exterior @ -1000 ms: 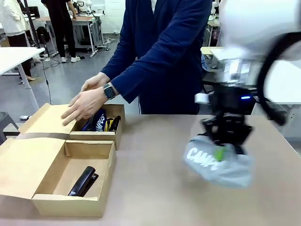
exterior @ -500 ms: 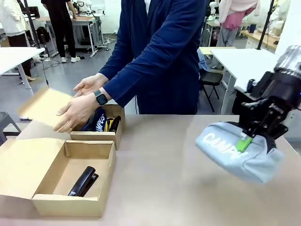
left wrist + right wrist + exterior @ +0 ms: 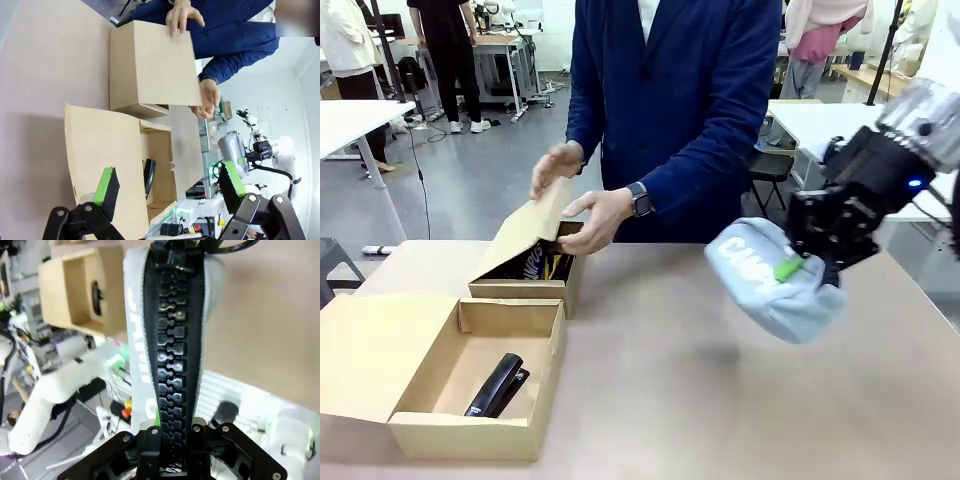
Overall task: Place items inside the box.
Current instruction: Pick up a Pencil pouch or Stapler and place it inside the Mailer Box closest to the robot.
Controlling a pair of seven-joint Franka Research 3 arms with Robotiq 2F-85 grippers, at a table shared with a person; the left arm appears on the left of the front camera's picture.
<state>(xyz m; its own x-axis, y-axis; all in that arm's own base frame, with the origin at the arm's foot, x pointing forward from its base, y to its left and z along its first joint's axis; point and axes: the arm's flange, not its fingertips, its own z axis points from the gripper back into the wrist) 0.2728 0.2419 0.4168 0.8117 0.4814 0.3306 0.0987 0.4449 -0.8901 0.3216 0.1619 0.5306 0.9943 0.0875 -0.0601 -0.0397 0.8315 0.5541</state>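
Above the table [image 3: 660, 400], the right gripper [image 3: 788, 268] holds the grey pencil case [image 3: 758, 290] clamped mid-carry; next, I'd say, it needs swinging left and lowering into the open box [image 3: 460, 438].

The right gripper [image 3: 790, 268] hung tilted in mid-air, fingers clamped on the grey pencil case [image 3: 760, 288]; the left gripper [image 3: 170, 182] stood with fingers spread wide.

Black left hand [image 3: 170, 183], green pads [image 3: 107, 186]
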